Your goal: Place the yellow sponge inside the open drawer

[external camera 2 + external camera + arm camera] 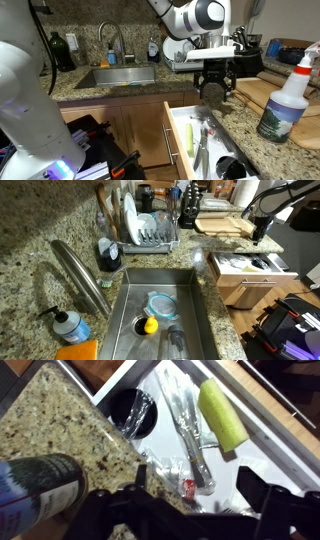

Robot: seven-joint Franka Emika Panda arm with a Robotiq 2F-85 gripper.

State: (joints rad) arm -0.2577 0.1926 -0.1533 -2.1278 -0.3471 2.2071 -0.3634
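Observation:
The drawer point(170, 135) stands pulled open under the granite counter; it also shows in an exterior view point(250, 265) and in the wrist view point(290, 450). A yellow-green oblong sponge point(222, 415) lies inside it beside metal utensils point(190, 430) and a black cup point(135, 410); in an exterior view it shows as a green strip point(187, 140). My gripper point(216, 90) hangs open and empty just above the drawer at the counter's edge. It also shows in the wrist view point(198, 490) and in an exterior view point(260, 230).
A spray bottle point(290, 95) and a wooden cutting board point(262, 92) stand on the counter next to the gripper. The sink point(195, 320) holds a container lid and a small yellow item point(150, 325). A dish rack point(150, 230) is behind it. An orange sponge point(78, 352) lies by a soap bottle point(70, 328).

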